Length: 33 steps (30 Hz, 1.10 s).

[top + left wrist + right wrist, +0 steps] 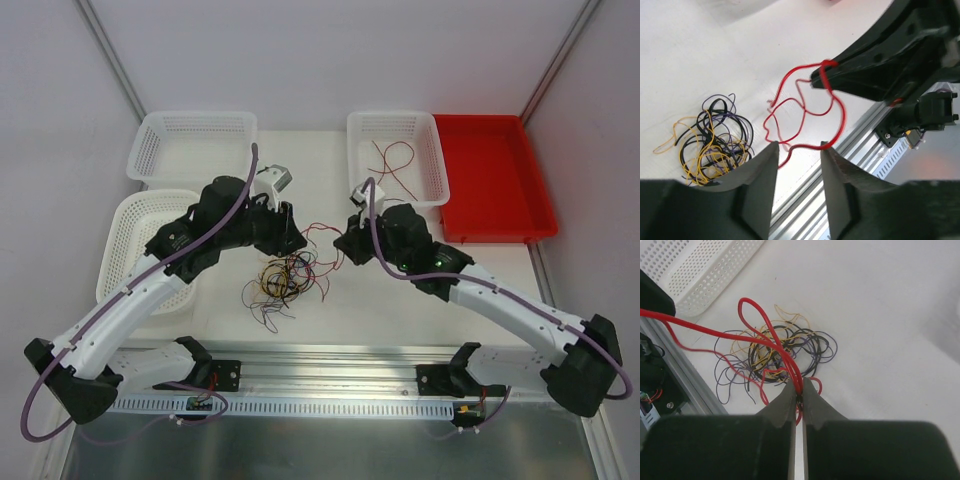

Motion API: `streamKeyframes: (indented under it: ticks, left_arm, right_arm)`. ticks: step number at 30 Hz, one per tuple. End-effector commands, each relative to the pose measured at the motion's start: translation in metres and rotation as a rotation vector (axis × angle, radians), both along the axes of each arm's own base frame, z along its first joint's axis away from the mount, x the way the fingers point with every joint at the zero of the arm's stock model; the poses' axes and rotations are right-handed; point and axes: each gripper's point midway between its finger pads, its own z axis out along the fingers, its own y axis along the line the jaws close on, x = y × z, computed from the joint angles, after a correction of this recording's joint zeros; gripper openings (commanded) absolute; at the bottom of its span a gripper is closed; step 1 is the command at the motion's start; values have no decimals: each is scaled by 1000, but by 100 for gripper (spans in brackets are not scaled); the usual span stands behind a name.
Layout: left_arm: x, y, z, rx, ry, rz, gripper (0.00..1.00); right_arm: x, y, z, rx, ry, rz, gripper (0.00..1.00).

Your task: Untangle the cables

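Right wrist view: the right gripper (799, 390) is pinching the red cable (790, 367), its fingers pressed together on the strand just off the right edge of the tangle (780, 355). The other cables, yellow, black and purple, are lying knotted in that tangle between the two arms. The left gripper (799, 149) is hovering just beyond the tangle with its fingers (760, 167) parted. The red strand is crossing loosely at their tips, unclamped. So the red cable is running gripper to gripper above the tangle, and the right arm has it. Drawing it away from the tangle looks next; snagging dark loops is the risk.
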Motion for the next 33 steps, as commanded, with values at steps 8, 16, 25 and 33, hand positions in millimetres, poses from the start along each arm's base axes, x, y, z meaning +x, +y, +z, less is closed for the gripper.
streamKeyframes:
  ticks: [8,16,25,33]
  left_arm:
    - [22,-2,22,7,-118,32,85]
    - [43,19,12,110,-186,120,99]
    - [63,69,-75,232,8,280,99]
    - [54,89,-109,305,50,314,99]
  right_arm:
    - [27,-105,71,-15,2,-327,1]
    - [54,-153,132,55,18,-512,1]
    - [114,-174,197,131,-71,-645,1]
    - [198,-189,193,143,-72,-741,1]
